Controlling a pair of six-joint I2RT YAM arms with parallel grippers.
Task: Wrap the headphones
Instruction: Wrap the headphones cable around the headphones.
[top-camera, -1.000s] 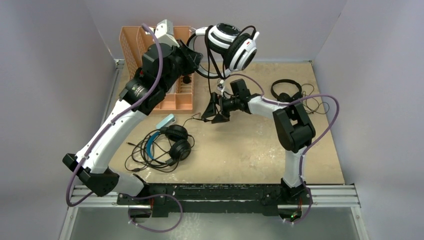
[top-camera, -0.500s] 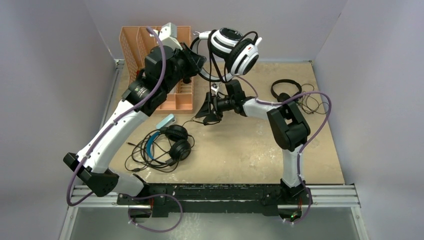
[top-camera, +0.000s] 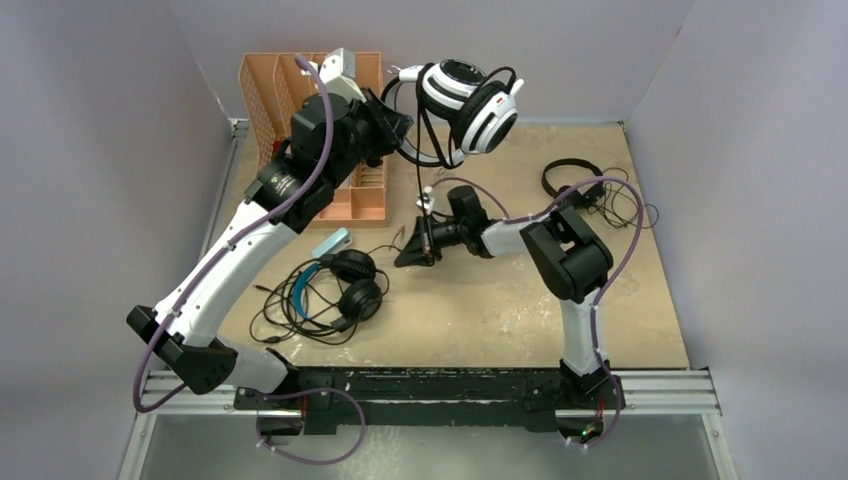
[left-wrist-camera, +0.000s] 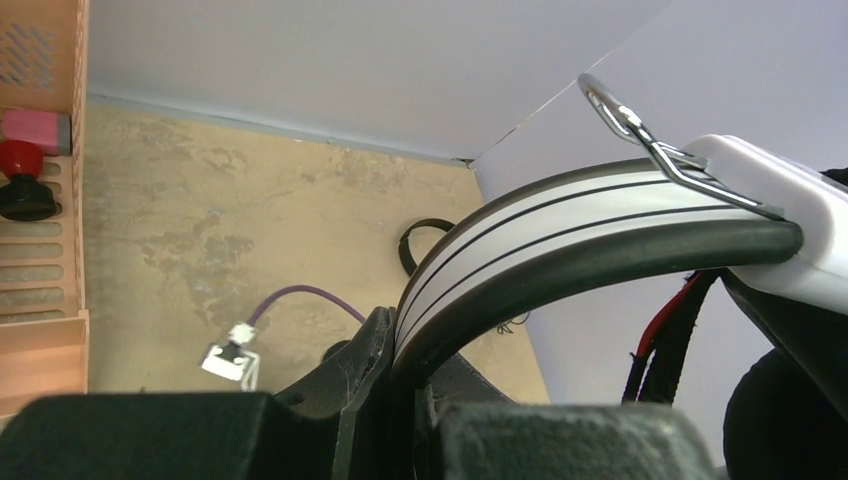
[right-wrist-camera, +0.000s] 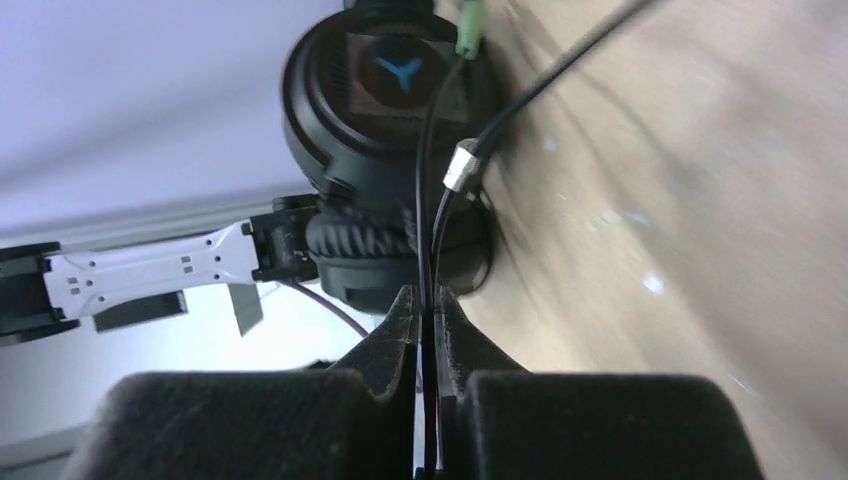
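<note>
Left gripper (top-camera: 396, 124) grasps white-and-black headset (top-camera: 468, 95) by headband (left-wrist-camera: 560, 230), aloft at 12 o'clock. Right gripper (right-wrist-camera: 422, 310) pinches thin black cable (right-wrist-camera: 421, 200) over table (top-camera: 520, 310) centre. Blue-band headset (top-camera: 345, 285) lies at 8 o'clock, slim black headset (top-camera: 572, 180) at 2.

The bench (top-camera: 500, 300) is a tan board, scuffed and blotched with pale stains, closed in by grey walls on three sides. An orange slotted rack (top-camera: 258, 90) stands in its far left corner. Toward the near left the blue-banded headphones (top-camera: 345, 285) lie flat on the board, black cups side by side, their tangled cable (top-camera: 272, 318) looping out to the left. Just beyond them lies a small pale-blue piece (top-camera: 331, 243); I can't make out what it is. Over at the far right the slim black headphones (top-camera: 572, 180) rest on the board, with a loose cable (top-camera: 632, 212) strewn beside them.
</note>
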